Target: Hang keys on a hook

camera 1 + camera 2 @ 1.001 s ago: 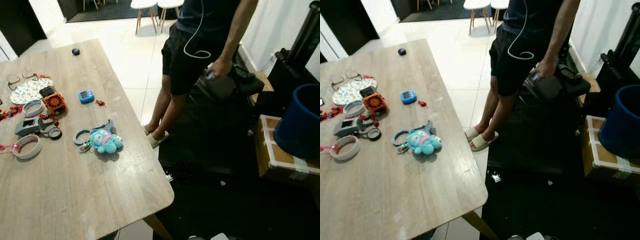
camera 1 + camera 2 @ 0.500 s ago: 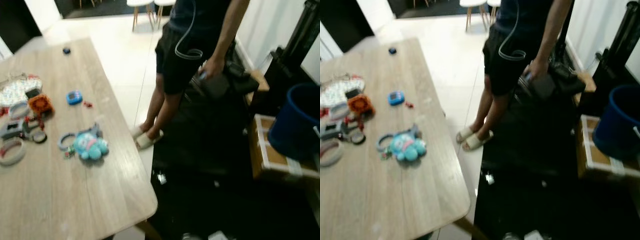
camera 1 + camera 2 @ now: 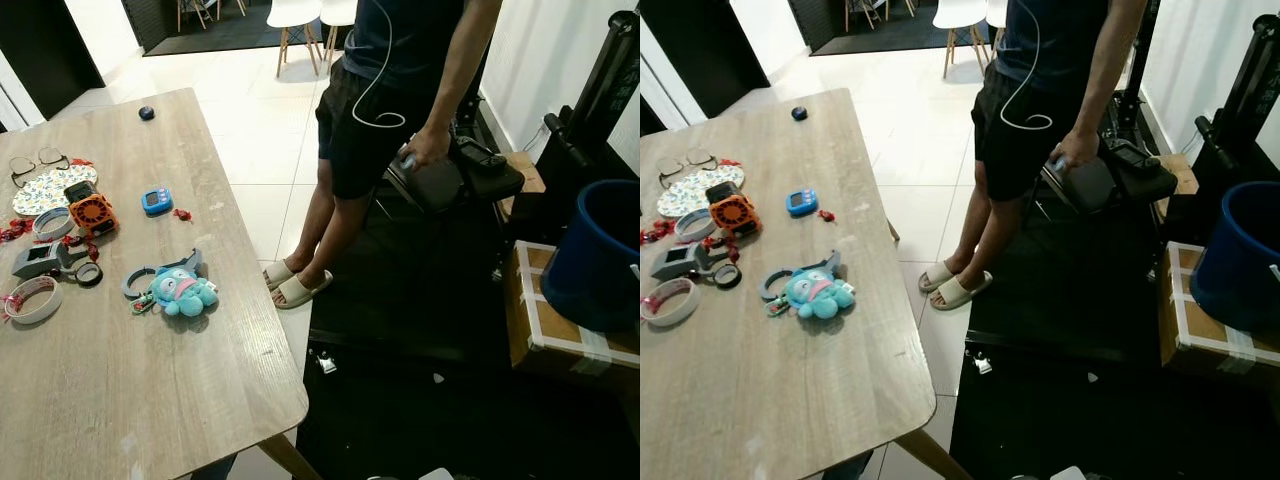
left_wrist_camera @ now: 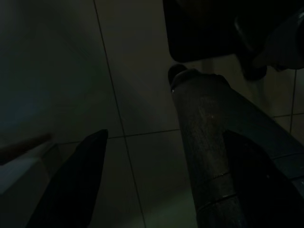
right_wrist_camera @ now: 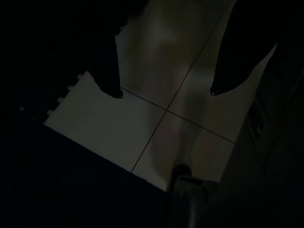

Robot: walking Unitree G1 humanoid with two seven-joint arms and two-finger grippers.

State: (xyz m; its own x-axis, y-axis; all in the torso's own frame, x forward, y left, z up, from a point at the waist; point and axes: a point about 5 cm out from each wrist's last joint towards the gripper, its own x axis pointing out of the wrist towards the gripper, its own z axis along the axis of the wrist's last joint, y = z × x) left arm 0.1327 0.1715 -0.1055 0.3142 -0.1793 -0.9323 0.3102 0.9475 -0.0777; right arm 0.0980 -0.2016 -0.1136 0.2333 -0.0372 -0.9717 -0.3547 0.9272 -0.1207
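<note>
While keys (image 3: 175, 290) lie tabled, hands (image 5: 164, 90) hang apart.

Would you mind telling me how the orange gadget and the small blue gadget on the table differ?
The orange gadget is orange and black and sits among the clutter by the tape rolls; the small blue gadget is blue with a pale face, looks smaller and lies apart, nearer the table's right edge. Both rest flat on the wooden table.

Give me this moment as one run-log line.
phase: approach | teal plush keychain lying on wooden table | left gripper: open, idle | right gripper: open, idle | person beside table
</note>
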